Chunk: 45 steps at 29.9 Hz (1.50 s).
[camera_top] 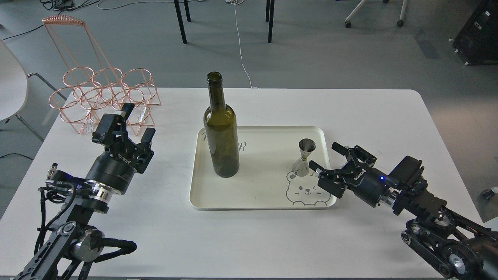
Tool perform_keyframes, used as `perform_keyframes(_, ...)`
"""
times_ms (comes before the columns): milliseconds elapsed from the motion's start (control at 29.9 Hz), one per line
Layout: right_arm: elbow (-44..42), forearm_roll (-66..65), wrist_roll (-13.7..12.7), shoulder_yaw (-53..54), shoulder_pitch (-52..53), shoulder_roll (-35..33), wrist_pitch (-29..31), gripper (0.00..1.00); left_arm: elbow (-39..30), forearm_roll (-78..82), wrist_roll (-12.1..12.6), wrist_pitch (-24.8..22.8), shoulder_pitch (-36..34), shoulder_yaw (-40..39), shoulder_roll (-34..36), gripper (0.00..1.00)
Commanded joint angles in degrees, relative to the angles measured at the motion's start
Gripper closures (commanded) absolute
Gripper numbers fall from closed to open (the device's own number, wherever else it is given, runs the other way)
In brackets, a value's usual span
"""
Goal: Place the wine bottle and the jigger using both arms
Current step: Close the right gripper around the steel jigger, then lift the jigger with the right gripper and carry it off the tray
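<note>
Writing on grippers: I read white lettering on both gripper bodies; it looked like "ROBOTIQ" but was too small and skewed to be sure
Writing on tray: faint grey letters on the cream tray (264, 204) sat behind the bottle, which hid most of them; only a "T" on one side and an "R" on the other showed
Tray print: a line-drawn bear face at the near right corner, its right ear covered by my right gripper
Wine bottle (221, 134): dark olive-green, no label, upright on the left part of the tray, mouth open
Jigger (304, 157): steel double cone, upright on the right part of the tray, just above the bear
Right gripper (325, 159): fingers spread apart, holding nothing, tips reaching over the tray's right rim just beside the jigger; I could not tell if the near finger touched it
Left gripper (132, 120): fingers apart, empty, over the white table (249, 241), well left of the bottle
Copper wire rack (103, 99): at the far left corner of the table, partly behind my left gripper
Cut off: both arms ran out of the bottom edge of the view
</note>
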Motion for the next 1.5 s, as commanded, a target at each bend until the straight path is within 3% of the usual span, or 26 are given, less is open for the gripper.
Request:
perform_keyframes(0, -2.30, 0.00, 0.00, -1.81, 1.90, 1.55, -0.23, 0.07, 0.07, 0.00, 0.00, 0.07, 0.00, -0.03, -0.09, 0.02)
perform_keyframes(401, -7.57, 0.00, 0.00, -5.42, 3.84, 5.42, -1.55, 0.10, 0.07, 0.00, 0.00, 0.07, -0.09, -0.03, -0.17, 0.02)
perform_keyframes(735, -10.92, 0.00, 0.00, -7.62, 6.30, 7.97, -1.99, 0.24, 0.07, 0.00, 0.00, 0.07, -0.18, -0.03, -0.26, 0.02)
perform_keyframes(868, -11.18, 0.00, 0.00, -7.71, 6.21, 8.24, -1.99, 0.42, -0.02, 0.00, 0.00, 0.07, -0.18, -0.03, -0.26, 0.02)
perform_keyframes(1102, -11.80, 0.00, 0.00, -7.62, 6.39, 8.32, -2.34, 0.61, -0.02, 0.00, 0.00, 0.07, -0.18, -0.03, -0.44, 0.02)
perform_keyframes(1169, -11.80, 0.00, 0.00, -7.62, 6.39, 8.24, -2.42, 0.73, -0.02, 0.00, 0.00, 0.07, -0.18, -0.03, -0.44, 0.02)
perform_keyframes(1470, -10.66, 0.00, 0.00, -7.01, 6.30, 7.89, -3.88, 0.84, -0.02, 0.00, 0.00, 0.07, -0.18, -0.12, -0.44, 0.02)
